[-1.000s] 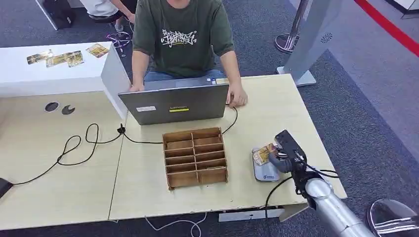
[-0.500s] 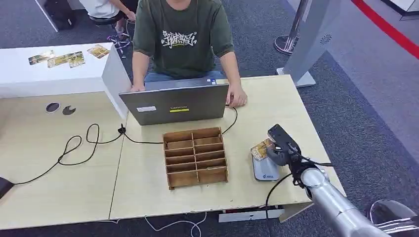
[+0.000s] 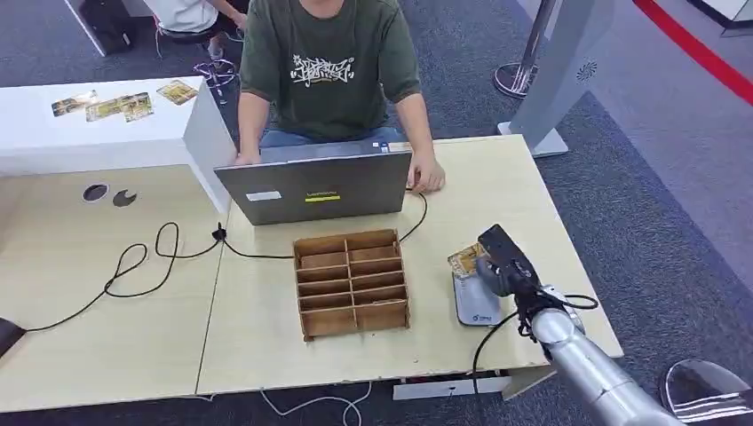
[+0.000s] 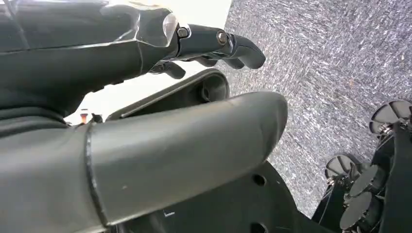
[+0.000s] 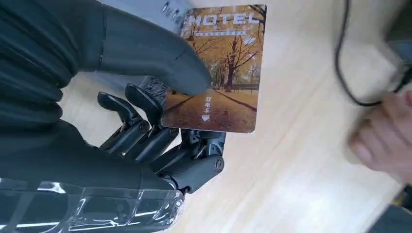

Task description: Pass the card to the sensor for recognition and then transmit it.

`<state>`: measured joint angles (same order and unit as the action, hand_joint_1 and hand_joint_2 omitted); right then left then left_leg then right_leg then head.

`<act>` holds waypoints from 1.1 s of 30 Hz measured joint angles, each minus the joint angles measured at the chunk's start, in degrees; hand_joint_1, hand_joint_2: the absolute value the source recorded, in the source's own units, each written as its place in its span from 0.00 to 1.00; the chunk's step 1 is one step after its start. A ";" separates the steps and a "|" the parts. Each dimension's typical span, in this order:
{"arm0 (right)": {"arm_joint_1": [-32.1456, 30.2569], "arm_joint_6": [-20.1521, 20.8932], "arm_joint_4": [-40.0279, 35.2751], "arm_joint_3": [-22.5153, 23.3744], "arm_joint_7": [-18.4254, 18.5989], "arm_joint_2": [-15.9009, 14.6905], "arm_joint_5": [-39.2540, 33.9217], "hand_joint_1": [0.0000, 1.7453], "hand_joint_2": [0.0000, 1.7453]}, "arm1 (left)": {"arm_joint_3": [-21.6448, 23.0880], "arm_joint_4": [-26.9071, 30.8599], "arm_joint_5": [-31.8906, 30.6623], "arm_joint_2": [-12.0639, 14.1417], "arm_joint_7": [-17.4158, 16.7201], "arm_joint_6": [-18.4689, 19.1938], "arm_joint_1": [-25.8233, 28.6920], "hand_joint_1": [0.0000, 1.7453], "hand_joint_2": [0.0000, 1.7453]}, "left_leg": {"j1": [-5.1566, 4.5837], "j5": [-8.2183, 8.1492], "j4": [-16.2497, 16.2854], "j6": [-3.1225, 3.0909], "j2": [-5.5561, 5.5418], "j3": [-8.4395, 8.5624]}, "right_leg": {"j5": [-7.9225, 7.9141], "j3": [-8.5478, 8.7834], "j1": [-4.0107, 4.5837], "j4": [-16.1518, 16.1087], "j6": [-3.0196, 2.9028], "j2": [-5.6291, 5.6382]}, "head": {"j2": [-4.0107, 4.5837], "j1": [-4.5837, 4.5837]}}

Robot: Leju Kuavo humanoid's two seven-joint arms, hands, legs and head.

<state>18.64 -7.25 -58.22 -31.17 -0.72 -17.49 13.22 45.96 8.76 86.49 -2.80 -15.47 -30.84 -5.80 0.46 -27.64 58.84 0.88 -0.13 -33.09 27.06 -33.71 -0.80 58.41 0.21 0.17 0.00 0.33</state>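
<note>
The right robot hand (image 3: 497,262) pinches the autumn-printed hotel card (image 5: 217,68) above the flat grey sensor pad (image 3: 475,303) near the surface's right edge; handover likely remains.

The card (image 5: 218,73) is a hotel key card printed with golden autumn trees, "HOTEL" along one end, pinched between my thumb and fingers. In my head view it hangs just at 11 o'clock of the sensor (image 3: 475,302), a flat grey pad lying on the table.
</note>
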 joint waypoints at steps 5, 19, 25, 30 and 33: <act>-2.42 -2.63 -5.63 1.42 -1.71 1.45 1.21 1.00 1.00 | -0.66 0.00 -0.04 0.00 0.33 0.09 -0.01 0.00 0.00 | 0.00 -0.01 -0.02 -0.01 -0.05 -0.06 | 0.06 -0.03 0.01 0.00 0.00 -0.04 | 0.00 0.00; -6.01 -12.11 -14.87 4.42 -2.62 3.70 14.30 1.00 1.00 | -0.79 0.00 -1.73 -0.20 0.44 0.35 0.01 0.00 0.00 | 0.00 -0.01 -0.02 -0.01 -0.05 -0.12 | 0.06 -0.09 0.00 0.00 0.00 -0.04 | -0.02 -0.02; -6.05 -28.17 -15.66 4.72 3.98 7.11 46.82 1.00 1.00 | -0.79 0.00 -3.37 -0.72 -0.04 0.11 -0.04 0.00 0.00 | 0.02 -0.01 -0.03 0.00 -0.04 -0.13 | 0.07 -0.13 0.02 0.01 -0.01 -0.03 | -0.02 -0.02; -5.63 -29.93 -15.63 5.64 8.06 9.53 64.31 1.00 1.00 | -0.79 0.00 -4.20 -0.94 -0.26 -0.04 -0.09 0.00 0.00 | 0.02 -0.01 -0.04 0.00 -0.05 -0.14 | 0.07 -0.13 0.02 0.01 -0.01 -0.03 | -0.02 -0.02; -5.14 -29.95 -15.59 5.84 8.67 10.45 66.01 1.00 1.00 | -0.79 0.00 -4.26 -1.01 -0.28 -0.04 -0.10 0.00 0.00 | 0.01 -0.01 -0.04 0.00 -0.04 -0.13 | 0.07 -0.13 0.02 0.01 -0.01 -0.03 | 0.00 0.00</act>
<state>13.50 -37.20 -73.81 -25.33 7.96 -7.04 79.23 45.18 8.76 82.23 -3.80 -15.76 -30.88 -5.90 0.48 -27.65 58.80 0.88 -0.18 -33.22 27.13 -33.84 -0.78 58.42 0.20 0.14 0.00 0.33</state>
